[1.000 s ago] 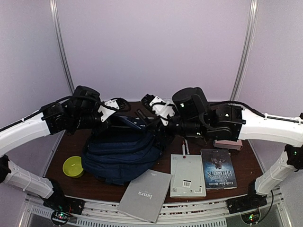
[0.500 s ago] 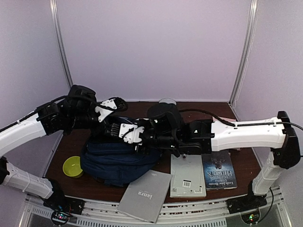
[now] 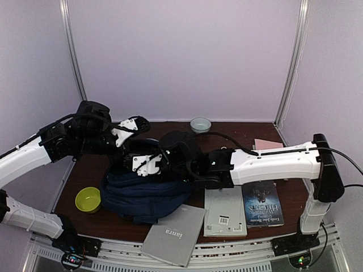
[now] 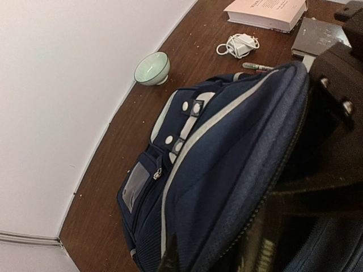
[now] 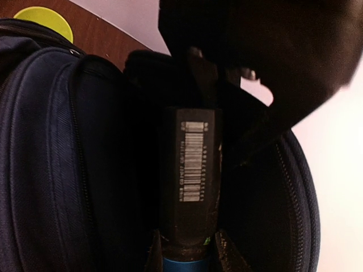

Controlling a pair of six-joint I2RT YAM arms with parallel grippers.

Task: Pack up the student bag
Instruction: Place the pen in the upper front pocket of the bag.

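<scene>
Right wrist: right gripper pinches barcoded item inside student bag.

Top view: even, soft light, sharp. Left wrist: fisheye bend, foreground blurred dark. Right wrist: bag interior near black, wall blown white.

Navy student bag lies unzipped.

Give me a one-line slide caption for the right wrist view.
Right tool grips a dark barcoded item inside the open navy student bag; yellow bowl beyond.
</scene>
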